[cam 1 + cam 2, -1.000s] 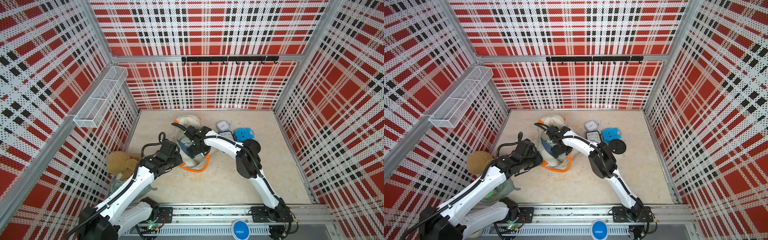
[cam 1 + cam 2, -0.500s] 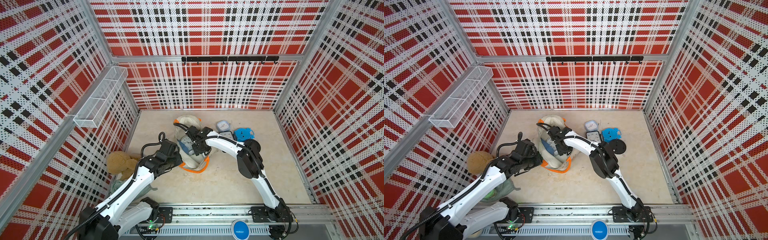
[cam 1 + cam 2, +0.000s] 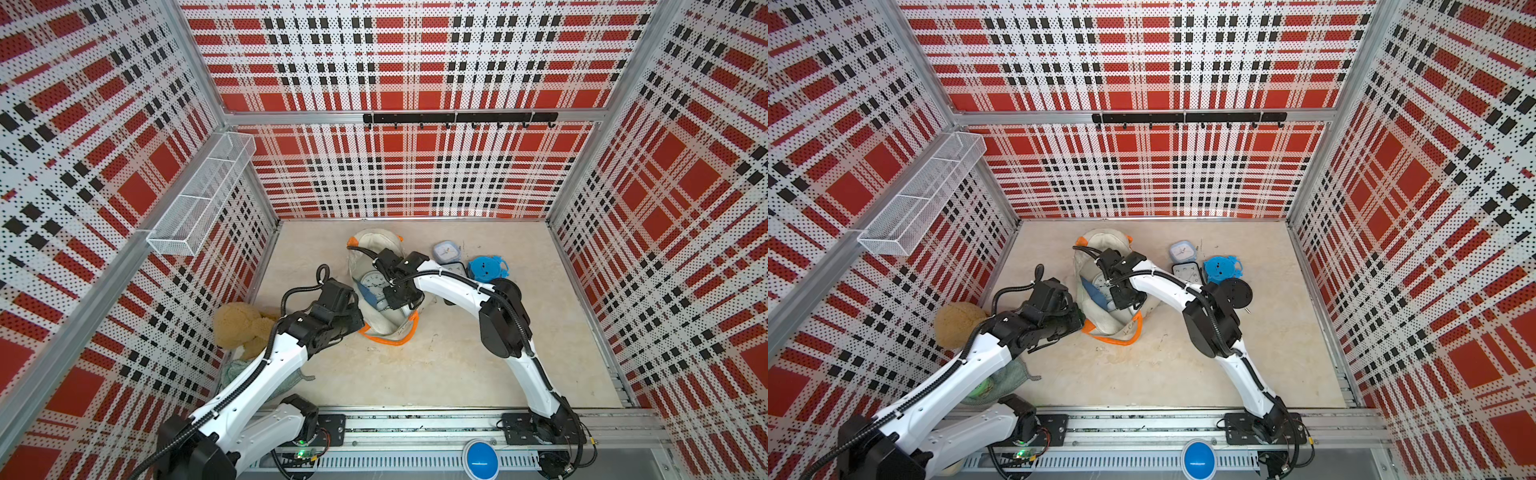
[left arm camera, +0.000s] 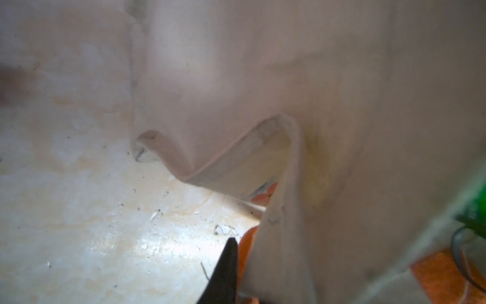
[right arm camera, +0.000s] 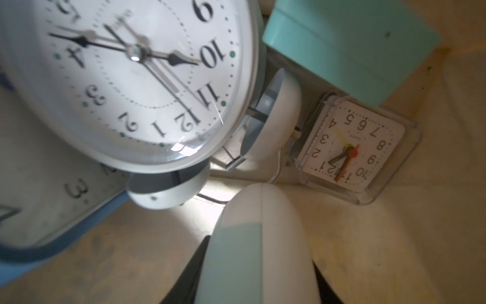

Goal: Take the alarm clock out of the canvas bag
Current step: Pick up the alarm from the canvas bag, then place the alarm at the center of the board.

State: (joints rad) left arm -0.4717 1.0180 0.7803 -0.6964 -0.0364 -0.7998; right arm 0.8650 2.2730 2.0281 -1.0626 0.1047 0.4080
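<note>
In the canvas bag (image 3: 374, 243) toward the bench's (image 3: 457, 365) far edge, the right gripper's (image 5: 260, 252) jaws clamp the alarm clock (image 5: 260, 205), likely light, hard and slippery, across its rounded sides; the left gripper's (image 3: 356, 319) jaws pinch the bag's soft rim.

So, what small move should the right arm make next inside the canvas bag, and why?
Probably raise the right gripper slowly, straight out of the canvas bag. Its jaws flank a pale rounded object, the left gripper seems to pinch the bag's rim, and a twin-bell clock lies close beside, so a slow lift seems safest.
</note>
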